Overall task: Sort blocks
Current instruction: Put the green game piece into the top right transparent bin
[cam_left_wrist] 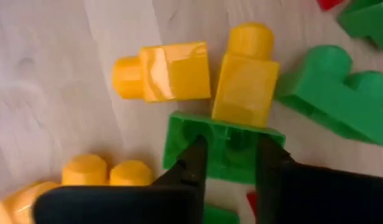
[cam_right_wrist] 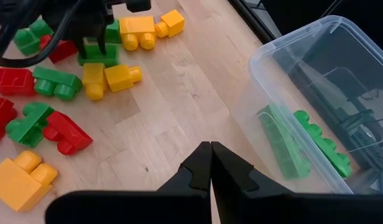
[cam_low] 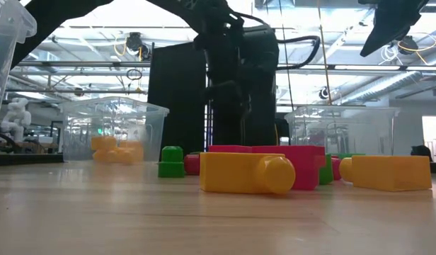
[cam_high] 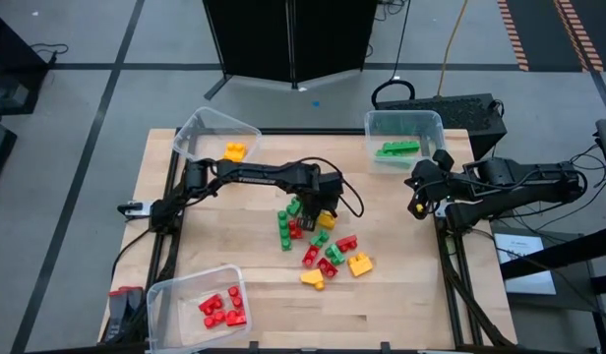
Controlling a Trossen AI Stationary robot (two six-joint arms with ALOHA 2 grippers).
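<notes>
A loose pile of red, green and yellow blocks (cam_high: 318, 246) lies at the table's middle. My left gripper (cam_left_wrist: 230, 158) points steeply down over the pile's far end, right above a green block (cam_left_wrist: 185, 134). Its fingers are a little apart, and the green of the block shows between them. Two yellow blocks (cam_left_wrist: 173, 71) (cam_left_wrist: 244, 87) lie against that green block. My right gripper (cam_right_wrist: 210, 152) is shut on nothing. It hangs above the table's right edge, beside the bin of green blocks (cam_right_wrist: 303, 149). My left gripper comes at the green block from above, with its fingertips (cam_left_wrist: 194, 158) over the block's middle. The fingers themselves hide their ends, and I cannot tell whether they touch the block.
Three clear bins stand on the table. The far left bin (cam_high: 200, 128) holds yellow blocks, the far right bin (cam_high: 433, 123) green ones, and the near left bin (cam_high: 165, 295) red ones. Bare wood lies between the pile and the bins.
</notes>
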